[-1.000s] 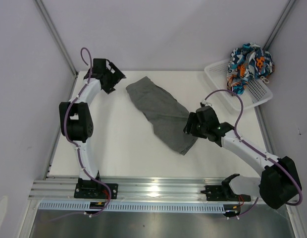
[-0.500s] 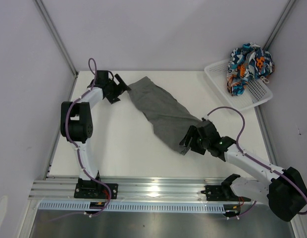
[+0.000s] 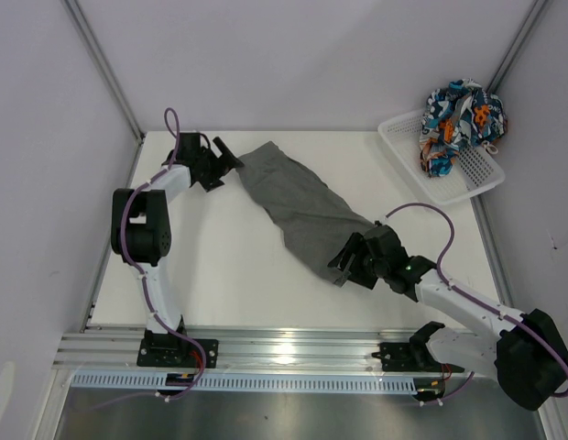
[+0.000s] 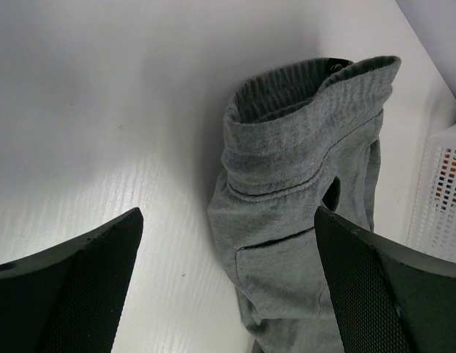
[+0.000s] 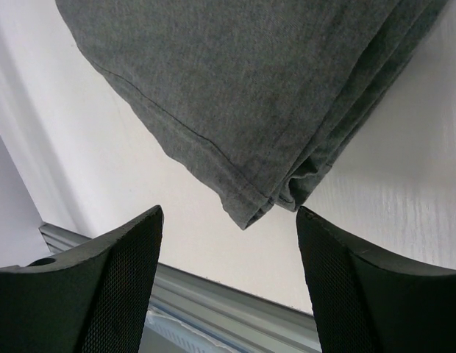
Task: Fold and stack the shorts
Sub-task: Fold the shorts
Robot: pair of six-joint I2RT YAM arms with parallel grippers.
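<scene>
Nearest, the right gripper point(image 3: 343, 265) sits low over the table point(image 3: 220, 261) at the end of a long, flat reach from the near right corner. Its fingers are spread either side of the grey shorts' point(image 3: 302, 206) near hem corner, pinching nothing. The shorts run in a long diagonal, hem near right, waistband far left. Up there the left gripper point(image 3: 226, 161) hovers just beside the waistband, jaws wide and empty. Far right, the patterned shorts point(image 3: 463, 115) are bunched in the basket point(image 3: 475, 170), their shape unreadable.
</scene>
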